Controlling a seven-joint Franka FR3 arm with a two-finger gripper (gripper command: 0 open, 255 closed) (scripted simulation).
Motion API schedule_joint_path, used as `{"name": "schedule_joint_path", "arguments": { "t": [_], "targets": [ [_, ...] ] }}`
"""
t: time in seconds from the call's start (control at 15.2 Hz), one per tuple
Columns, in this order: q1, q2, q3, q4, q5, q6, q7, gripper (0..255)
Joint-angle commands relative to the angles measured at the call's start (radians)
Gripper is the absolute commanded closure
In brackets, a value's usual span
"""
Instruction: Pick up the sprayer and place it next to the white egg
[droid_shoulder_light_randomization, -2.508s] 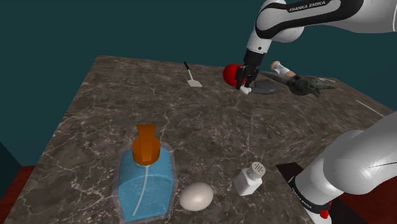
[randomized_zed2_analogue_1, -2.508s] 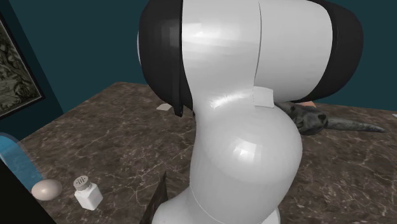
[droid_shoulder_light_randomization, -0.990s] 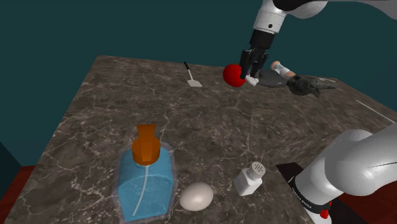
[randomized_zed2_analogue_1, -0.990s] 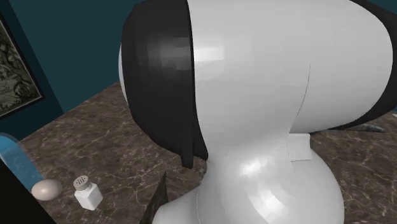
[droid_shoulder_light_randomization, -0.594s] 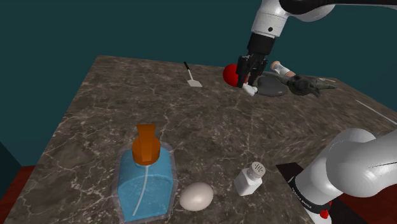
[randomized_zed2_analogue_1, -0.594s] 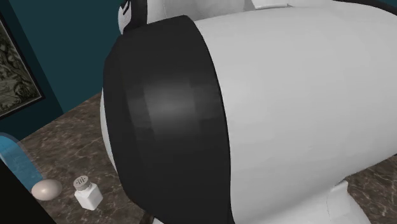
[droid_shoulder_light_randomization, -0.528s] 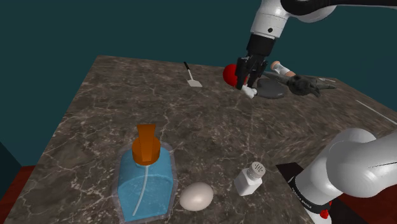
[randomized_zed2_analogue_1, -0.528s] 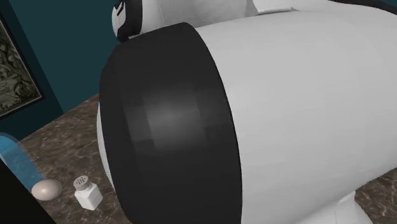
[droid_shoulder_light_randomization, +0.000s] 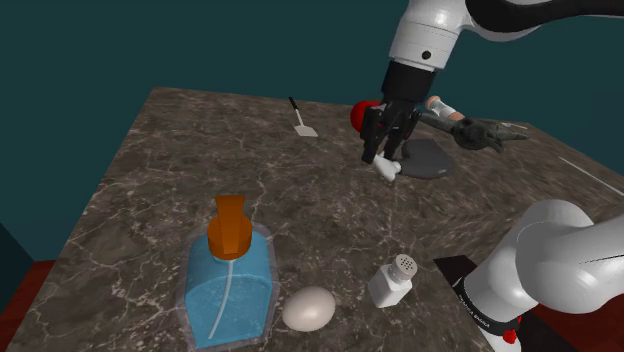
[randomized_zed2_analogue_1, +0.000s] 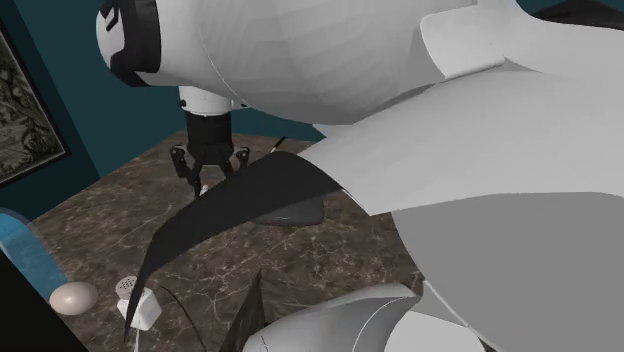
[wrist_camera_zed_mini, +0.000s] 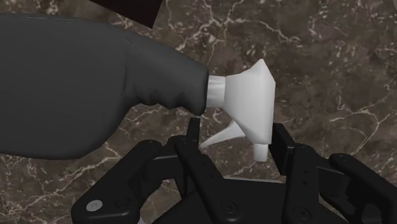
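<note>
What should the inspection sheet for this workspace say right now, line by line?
Surface: dark marble tabletop.
Job's things: sprayer, dark grey body with white head, in the gripper; egg at the shoulder view's bottom, apart from it.
Clutter: blue bottle standing beside the egg; shaker; red ball; spatula; dark animal figure.
Gripper: shut on the sprayer's white head.
Cables: nothing seen.
Surroundings: teal wall; framed picture.

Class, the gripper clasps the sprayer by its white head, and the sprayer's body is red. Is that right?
No. The sprayer has a dark grey body, not red, as the wrist view shows. The gripper does clasp its white head.
</note>
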Motion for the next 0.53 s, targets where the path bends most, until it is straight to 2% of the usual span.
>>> {"name": "schedule_joint_path", "arguments": {
  "t": [0.0,0.26,0.46],
  "targets": [
    [0.02,-0.01,0.039,-0.005,0.028,0.005,0.049,255],
    [0.066,-0.017,0.132,0.002,0.089,0.018,0.16,255],
    [0.068,-0.017,0.139,-0.037,0.096,0.057,0.153,255]
  ]
}}
